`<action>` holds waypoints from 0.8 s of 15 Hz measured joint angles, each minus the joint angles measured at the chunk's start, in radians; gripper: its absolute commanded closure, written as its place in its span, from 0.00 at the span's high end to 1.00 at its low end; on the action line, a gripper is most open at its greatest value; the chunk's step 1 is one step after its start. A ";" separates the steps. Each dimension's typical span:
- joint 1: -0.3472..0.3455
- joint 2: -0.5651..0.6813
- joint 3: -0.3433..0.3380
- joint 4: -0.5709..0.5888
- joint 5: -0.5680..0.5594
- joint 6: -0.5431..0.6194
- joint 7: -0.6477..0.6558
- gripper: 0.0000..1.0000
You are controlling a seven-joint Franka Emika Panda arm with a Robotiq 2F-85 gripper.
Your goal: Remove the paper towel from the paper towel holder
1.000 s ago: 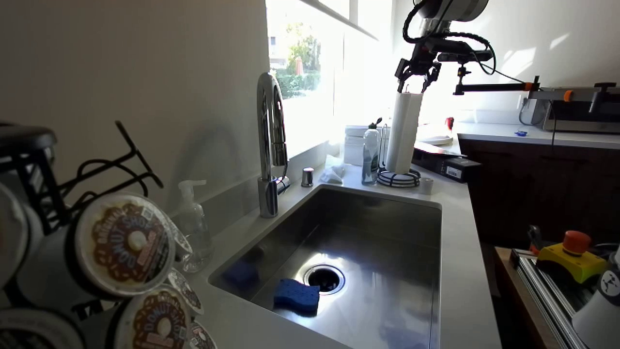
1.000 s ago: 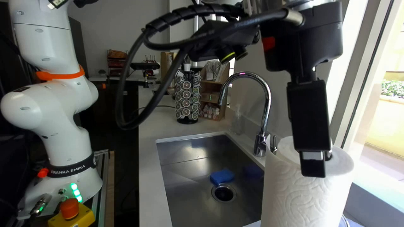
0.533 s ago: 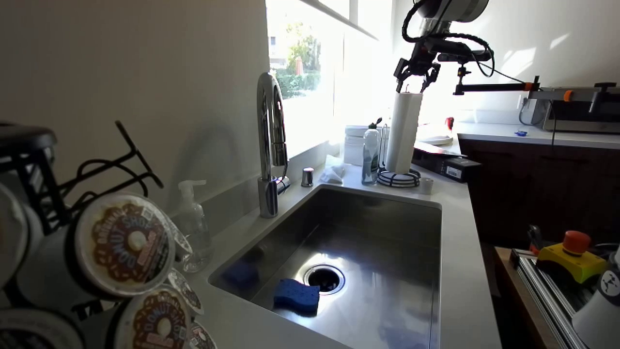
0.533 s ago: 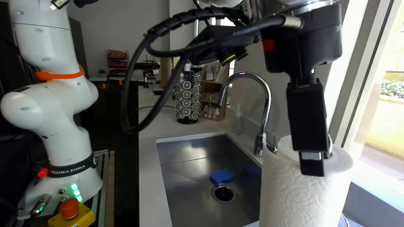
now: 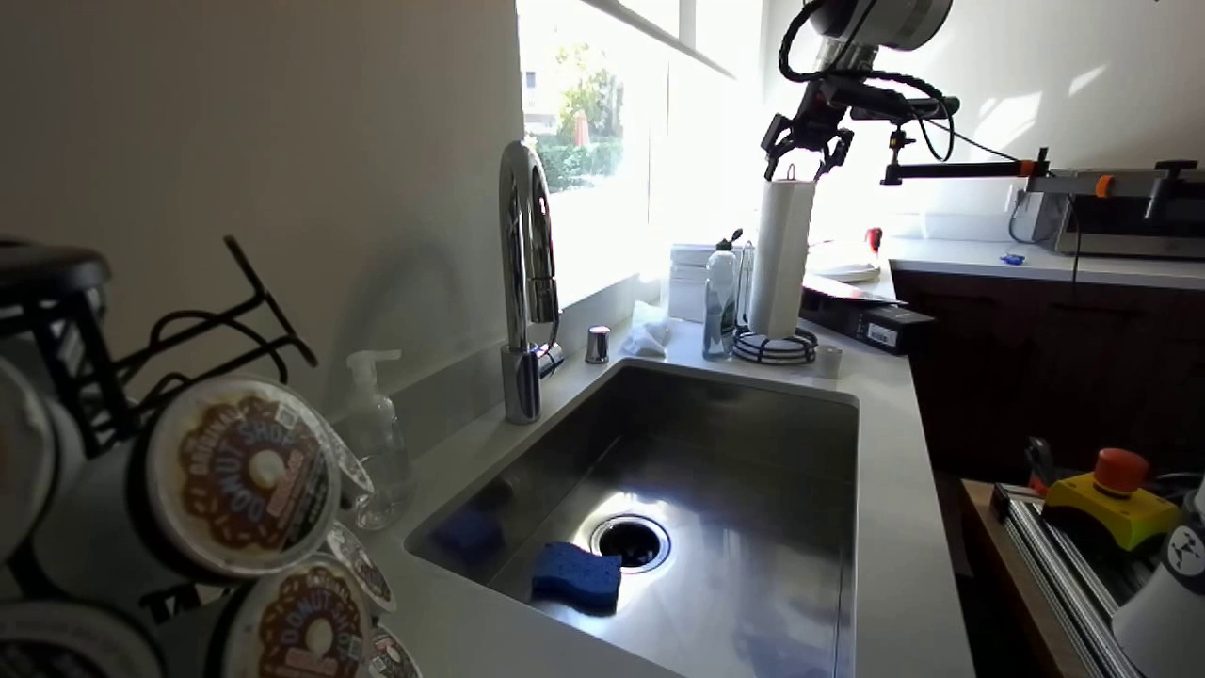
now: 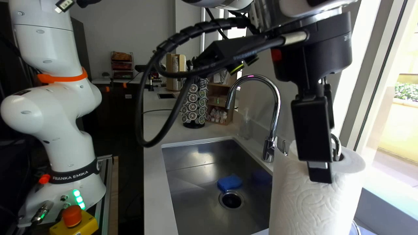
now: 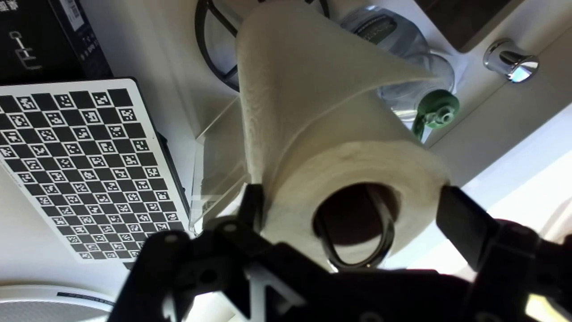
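While tool gapes wide across paper towel top, contact unclear.

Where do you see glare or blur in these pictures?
In an exterior view, much of the window is blown out and the sink shines near its drain; in the wrist view, the roll looks slightly soft, the checkerboard crisper.
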 measured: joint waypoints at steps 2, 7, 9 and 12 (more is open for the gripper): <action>0.000 0.000 0.000 -0.002 0.017 0.008 0.000 1.00; -0.001 0.001 -0.001 -0.006 0.035 0.017 0.000 1.00; -0.001 0.003 -0.001 -0.008 0.038 0.018 0.000 1.00; -0.001 0.005 -0.001 -0.010 0.044 0.018 0.000 1.00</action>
